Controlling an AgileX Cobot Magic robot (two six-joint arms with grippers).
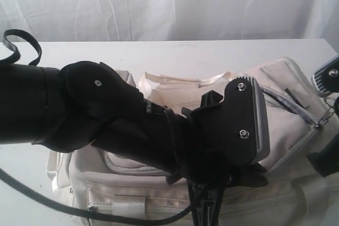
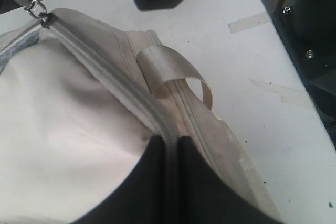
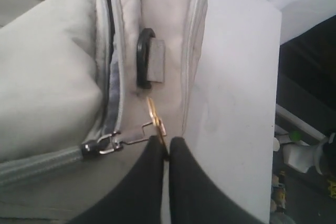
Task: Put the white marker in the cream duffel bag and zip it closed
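Note:
The cream duffel bag [image 1: 280,93] lies across the table under both arms. Its grey zipper [image 2: 100,69] runs shut from the slider [image 2: 46,19] down to my left gripper [image 2: 170,141], which is shut, pinching the zipper seam between its black fingers. My right gripper [image 3: 168,142] is shut on the gold ring of the zipper pull [image 3: 153,116], beside the slider [image 3: 100,146] at the bag's end. In the exterior view my left arm [image 1: 132,125] covers the middle of the bag. The white marker is out of view.
A webbing handle loop [image 2: 173,69] stands up beside the zipper. A black strap ring [image 3: 143,59] sits on the bag's end panel. The bag's end lies close to the white table's edge [image 3: 275,77]. A black cable [image 1: 21,46] loops at the far left.

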